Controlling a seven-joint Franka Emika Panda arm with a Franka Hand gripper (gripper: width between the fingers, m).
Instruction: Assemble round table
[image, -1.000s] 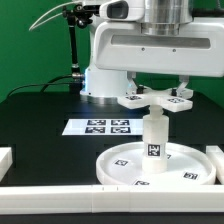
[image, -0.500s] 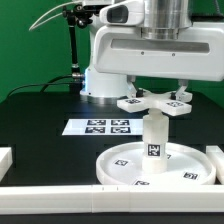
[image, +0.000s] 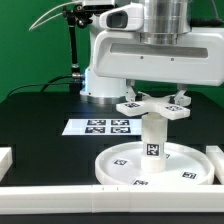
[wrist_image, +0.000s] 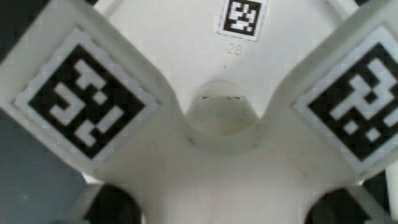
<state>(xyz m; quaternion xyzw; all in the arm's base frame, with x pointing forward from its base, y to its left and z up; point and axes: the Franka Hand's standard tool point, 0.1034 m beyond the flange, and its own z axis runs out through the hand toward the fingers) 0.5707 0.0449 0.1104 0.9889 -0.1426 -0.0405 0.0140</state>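
So the wrist view is basically all cross-shaped foot piece (wrist_image: 214, 120): two of its arms fan out with big tags on them, a third small tag sits farther out from the fingers, and there's a little dimple at the hub. You only catch dark bits of the fingers (wrist_image: 103, 205) on either side of the nearest white arm, and parts of the stack underneath. The exterior view fills that in. The gripper (image: 158, 98) hangs straight down from the wrist, pointing at the table, with the cross-shaped foot piece (image: 152, 107) sitting between its fingers, which are closed onto it but still fairly wide apart. Right below the fingers the short leg (image: 152, 136) stands upright under the foot, touching it, and the leg stands near the middle of the round disc (image: 118, 166), which lies flat on the black table (image: 40, 120). The marker board (image: 103, 126) lies beyond the fingers, toward the robot's base, well apart from the disc.
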